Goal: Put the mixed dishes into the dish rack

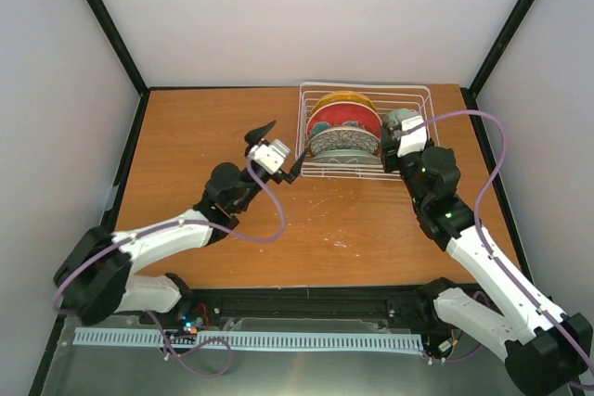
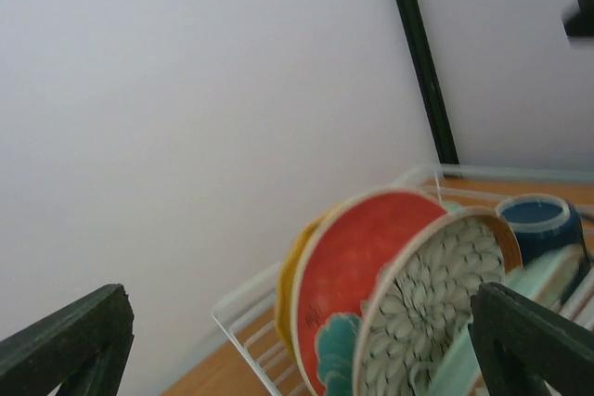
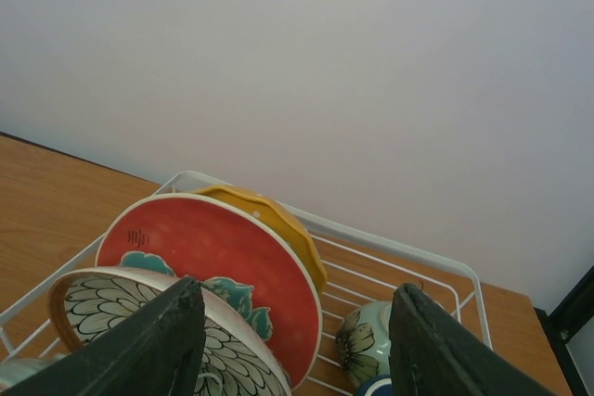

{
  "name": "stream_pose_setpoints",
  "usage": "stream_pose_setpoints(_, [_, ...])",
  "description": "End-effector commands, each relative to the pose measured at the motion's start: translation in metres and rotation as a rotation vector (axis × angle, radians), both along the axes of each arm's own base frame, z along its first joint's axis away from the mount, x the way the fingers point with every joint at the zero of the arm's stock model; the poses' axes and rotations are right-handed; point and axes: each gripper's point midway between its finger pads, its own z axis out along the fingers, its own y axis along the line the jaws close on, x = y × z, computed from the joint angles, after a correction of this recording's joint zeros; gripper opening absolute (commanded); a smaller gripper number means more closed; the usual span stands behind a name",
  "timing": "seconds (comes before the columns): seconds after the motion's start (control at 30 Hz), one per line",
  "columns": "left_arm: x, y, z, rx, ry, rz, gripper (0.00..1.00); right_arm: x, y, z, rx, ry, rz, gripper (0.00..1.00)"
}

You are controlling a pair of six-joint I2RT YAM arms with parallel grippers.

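Dish rack (image 1: 343, 173) at upper right of tabletop (image 1: 204, 118) in top view. Four dishes upright in slots, bottom to top of frame: pale green dish, white floral plate (image 1: 344, 142), red plate (image 1: 345, 118), orange-yellow plate (image 1: 343, 99). Pale green bowl (image 3: 364, 340) and dark blue mug (image 2: 538, 220) at rack's right end. Right gripper (image 3: 297, 350) over that end, fingers spread, nothing between. Left gripper (image 1: 286, 146) just left of rack, fingers wide apart, empty.
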Motion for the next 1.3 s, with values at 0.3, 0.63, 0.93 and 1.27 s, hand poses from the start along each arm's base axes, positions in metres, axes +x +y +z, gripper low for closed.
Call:
stream_pose_setpoints(0.3, [-0.032,0.122,0.114,-0.3,0.079,0.376,1.0,-0.03,-0.017,-0.051,0.22,0.227,-0.054,0.6])
stream_pose_setpoints(0.63, [-0.023,0.139,0.067,-0.315,0.23,0.474,1.0,-0.047,-0.016,-0.115,0.271,0.463,-0.076,0.55])
stream_pose_setpoints(0.93, [-0.015,0.136,0.033,-0.343,0.34,0.452,1.0,-0.062,-0.034,-0.104,0.317,0.394,-0.125,0.53])
stream_pose_setpoints(1.27, [-0.002,0.128,0.018,-0.321,0.39,0.43,1.0,-0.069,-0.045,-0.1,0.353,0.339,-0.159,0.53])
